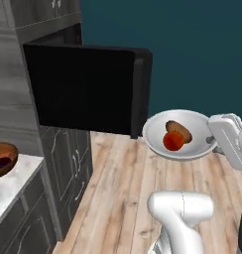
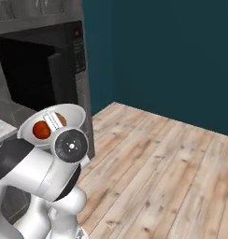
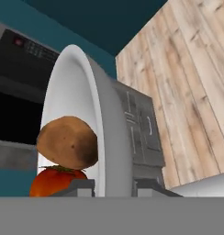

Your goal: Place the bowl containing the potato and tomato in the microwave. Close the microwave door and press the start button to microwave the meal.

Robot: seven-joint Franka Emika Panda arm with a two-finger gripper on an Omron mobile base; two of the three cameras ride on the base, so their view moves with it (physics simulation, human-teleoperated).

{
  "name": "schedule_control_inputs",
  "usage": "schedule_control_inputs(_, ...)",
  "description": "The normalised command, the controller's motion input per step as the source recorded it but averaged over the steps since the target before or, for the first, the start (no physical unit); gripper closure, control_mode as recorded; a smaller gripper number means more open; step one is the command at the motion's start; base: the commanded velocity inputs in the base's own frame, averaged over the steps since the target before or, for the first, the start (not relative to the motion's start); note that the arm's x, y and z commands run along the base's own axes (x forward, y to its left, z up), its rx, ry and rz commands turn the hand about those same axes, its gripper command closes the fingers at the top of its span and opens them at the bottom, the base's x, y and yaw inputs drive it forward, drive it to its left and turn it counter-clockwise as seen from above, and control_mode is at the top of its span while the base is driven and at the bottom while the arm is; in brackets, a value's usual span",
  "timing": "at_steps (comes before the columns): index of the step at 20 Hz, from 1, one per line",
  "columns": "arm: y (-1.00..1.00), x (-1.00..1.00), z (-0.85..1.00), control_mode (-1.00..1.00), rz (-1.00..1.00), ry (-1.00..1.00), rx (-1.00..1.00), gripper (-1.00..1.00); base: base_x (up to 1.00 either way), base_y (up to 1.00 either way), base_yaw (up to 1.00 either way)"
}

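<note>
Glossy smooth white bowl, rough-skinned matt potato, shiny tomato, pale wood-plank floor.

Kitchen: built-in microwave in grey cabinets, marble counter, wood floor.

White robot arm bent at its round elbow, reaching up and forward, hand turned on its side, gripper at the right edge of the white bowl, two fingers pinched on the bowl's rim, one each side, bowl off the floor
</note>
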Motion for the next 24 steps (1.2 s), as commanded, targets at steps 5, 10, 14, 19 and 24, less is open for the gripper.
schedule_control_inputs(5, 0.00, 0.00, 0.00, 1.00, 0.00, 0.00, 0.00, 1.00, 0.50, -0.27, -0.54)
schedule_control_inputs(10, 0.00, 0.00, 0.00, 1.00, 0.00, 0.00, 0.00, 1.00, 0.62, -0.37, -0.41)
schedule_control_inputs(14, 0.00, 0.00, 0.00, 1.00, 0.00, 0.00, 0.00, 1.00, 0.70, -0.41, -0.19)
schedule_control_inputs(19, 0.00, 0.00, 0.00, 1.00, 0.00, 0.00, 0.00, 1.00, 0.77, -0.53, 0.22)
schedule_control_inputs(24, 0.00, 0.00, 0.00, 1.00, 0.00, 0.00, 0.00, 1.00, 0.64, -0.50, 0.55)
